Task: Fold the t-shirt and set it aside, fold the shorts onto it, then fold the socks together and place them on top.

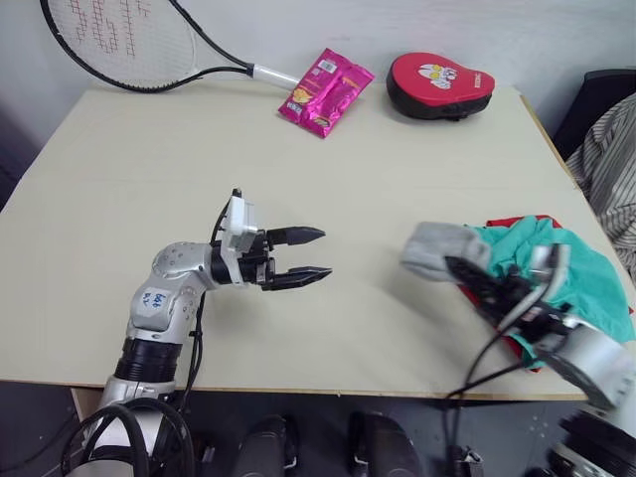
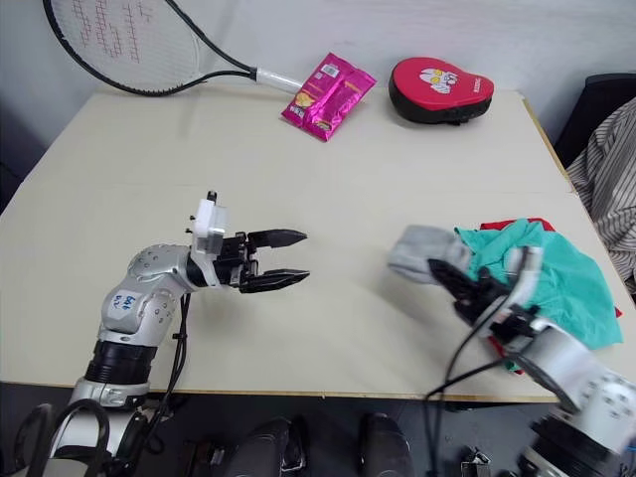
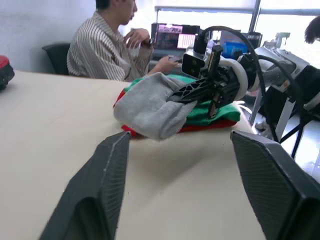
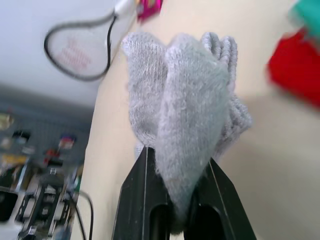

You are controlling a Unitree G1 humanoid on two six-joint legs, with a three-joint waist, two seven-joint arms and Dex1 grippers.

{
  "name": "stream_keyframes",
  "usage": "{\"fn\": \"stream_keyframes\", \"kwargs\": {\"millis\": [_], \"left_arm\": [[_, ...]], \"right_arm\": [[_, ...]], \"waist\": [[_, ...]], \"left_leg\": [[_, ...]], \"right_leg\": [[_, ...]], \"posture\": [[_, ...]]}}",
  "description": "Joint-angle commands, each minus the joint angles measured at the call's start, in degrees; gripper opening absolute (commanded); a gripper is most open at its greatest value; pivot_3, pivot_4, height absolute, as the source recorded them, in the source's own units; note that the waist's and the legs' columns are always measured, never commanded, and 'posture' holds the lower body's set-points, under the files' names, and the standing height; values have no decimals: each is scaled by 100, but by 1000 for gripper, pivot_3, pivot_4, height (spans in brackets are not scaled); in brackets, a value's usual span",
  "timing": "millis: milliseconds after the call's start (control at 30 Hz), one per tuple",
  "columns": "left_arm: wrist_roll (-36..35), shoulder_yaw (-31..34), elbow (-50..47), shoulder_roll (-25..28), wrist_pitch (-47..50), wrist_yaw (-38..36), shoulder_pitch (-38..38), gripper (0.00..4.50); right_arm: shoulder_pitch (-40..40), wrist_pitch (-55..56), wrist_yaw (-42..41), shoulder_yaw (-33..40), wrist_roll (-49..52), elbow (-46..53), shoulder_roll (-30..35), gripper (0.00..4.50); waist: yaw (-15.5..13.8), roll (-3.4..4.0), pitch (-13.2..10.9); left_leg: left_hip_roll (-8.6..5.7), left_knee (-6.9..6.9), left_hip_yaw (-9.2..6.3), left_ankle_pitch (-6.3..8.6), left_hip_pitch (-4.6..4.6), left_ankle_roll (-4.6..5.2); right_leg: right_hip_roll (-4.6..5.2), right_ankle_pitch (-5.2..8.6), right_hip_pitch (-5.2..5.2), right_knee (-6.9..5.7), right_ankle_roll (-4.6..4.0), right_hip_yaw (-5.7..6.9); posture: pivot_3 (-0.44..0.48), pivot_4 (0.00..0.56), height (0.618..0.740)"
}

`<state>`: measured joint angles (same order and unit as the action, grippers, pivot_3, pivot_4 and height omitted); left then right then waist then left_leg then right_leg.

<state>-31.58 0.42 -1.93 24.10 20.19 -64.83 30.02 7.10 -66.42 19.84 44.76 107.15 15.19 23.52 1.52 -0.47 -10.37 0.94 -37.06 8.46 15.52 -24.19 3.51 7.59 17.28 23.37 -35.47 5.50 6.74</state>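
Right gripper (image 1: 475, 281), nearest item, near table edge on right: fingers clamped on the socks (image 1: 444, 250), a bundled grey pair held above the tabletop just left of the clothes pile; the right wrist view confirms both black fingers pinching the knit. Left gripper (image 1: 298, 256), left of centre, well above bare table (image 1: 149, 169): fingers spread apart, holding nothing, pointing toward the socks. Shorts (image 1: 571, 268), teal, lying on top of the t-shirt (image 1: 517, 348), red, of which little more than edges show beneath; the pile sits at the right front of the table, and in the left wrist view reads as a flat stack, green over red. Progress, as judged: shirt and shorts appear folded and stacked; socks appear paired and lifted; what remains is carrying them a short way right and setting them on the shorts. Obstructions: none between socks and pile; the right arm's own cables hang close over the stack and could drag the cloth. Other items, far edge, well apart from the work: racket (image 1: 129, 40), pink snack packet (image 1: 326, 90), red pad (image 1: 439, 84). Person in striped shirt (image 3: 107, 50) seated beyond the table's right side, near the pile but not touching it.
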Motion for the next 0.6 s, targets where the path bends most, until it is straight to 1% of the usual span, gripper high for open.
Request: {"fn": "stream_keyframes", "kwargs": {"millis": [33,100,200,267,367,500,567,600], "left_arm": [[-239,77,-371,-66,137,189,-21,4488],[-223,45,-384,-100,147,236,-38,4488],[-215,2,-415,-111,156,260,-51,4488],[-217,-3,-420,-102,150,257,-32,4488],[-260,31,-400,-67,125,210,11,4488],[-319,16,-443,-15,185,135,-5,4488],[-385,19,-483,17,241,90,-22,4500],[-409,22,-495,29,264,73,-29,4500]], "right_arm": [[-365,1092,69,682,380,53,520,0],[-570,1487,0,910,282,-231,777,0],[-800,1803,-42,941,167,-721,991,0],[-945,1849,-139,834,50,-1005,1088,0],[-1145,1650,-501,501,-211,-1490,1151,0],[-1123,1627,-585,277,-357,-1910,1179,0],[-1228,1625,-565,292,-428,-1870,1222,638],[-1297,1594,-559,305,-442,-1837,1248,845]], "waist": [[-11,0,0],[-23,0,0],[-20,0,0],[-17,0,0],[-18,0,0],[-21,2,1],[-27,2,1],[-30,3,2]], "left_leg": [[0,-1,0,-3,4,2],[-2,-1,0,-6,6,7],[-1,0,0,-9,7,4],[-1,2,1,-10,7,2],[-1,0,4,-11,7,2],[-1,-5,5,-13,7,6],[-1,-4,4,-13,8,7],[-1,-4,4,-13,8,6]], "right_leg": [[-1,-2,-3,-1,2,-3],[-2,-6,-3,-1,7,-9],[-6,-6,-3,-2,6,-12],[-7,-5,-2,-3,5,-13],[-8,-5,-1,-4,4,-13],[-6,-5,-1,-8,5,-15],[-4,-5,-1,-8,4,-16],[-4,-5,-1,-7,4,-15]], "posture": [[0,150,740],[0,150,740],[0,150,740],[0,150,740],[0,150,740],[0,150,740],[0,150,740],[0,150,740]]}}
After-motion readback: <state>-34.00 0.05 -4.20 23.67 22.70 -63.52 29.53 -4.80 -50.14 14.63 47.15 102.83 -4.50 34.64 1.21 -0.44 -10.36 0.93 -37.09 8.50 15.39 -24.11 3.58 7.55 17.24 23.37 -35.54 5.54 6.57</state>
